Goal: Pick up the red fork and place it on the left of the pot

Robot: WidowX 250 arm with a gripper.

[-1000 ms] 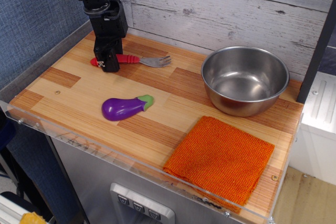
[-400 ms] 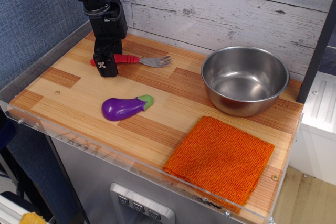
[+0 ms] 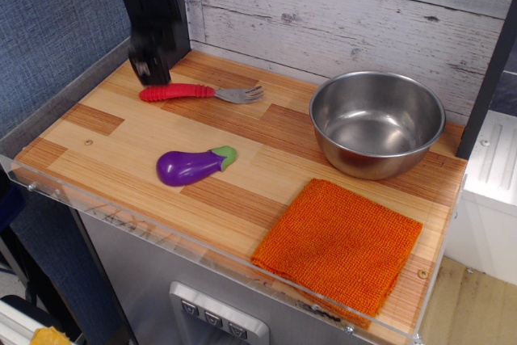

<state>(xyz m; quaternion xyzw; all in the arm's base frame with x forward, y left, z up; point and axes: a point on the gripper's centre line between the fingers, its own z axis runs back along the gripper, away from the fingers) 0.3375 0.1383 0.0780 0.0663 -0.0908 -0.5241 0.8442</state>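
Note:
The red fork (image 3: 179, 91) lies flat on the wooden table top at the back left, with its ribbed red handle to the left and its silver tines pointing right toward the pot. The pot (image 3: 376, 122), a shiny steel bowl, stands at the back right, well apart from the fork. My gripper (image 3: 148, 73) is a dark, motion-blurred shape hanging just above and behind the left end of the fork's handle. It holds nothing. The blur hides how its jaws stand.
A purple toy eggplant (image 3: 192, 166) lies in front of the fork. An orange cloth (image 3: 339, 244) lies at the front right. A wood-plank wall stands behind the table, a blue wall is at the left, and a clear rail (image 3: 161, 236) runs along the front edge.
My gripper has risen from the fork's handle and moved slightly back and left. The fork stays on the table where it was.

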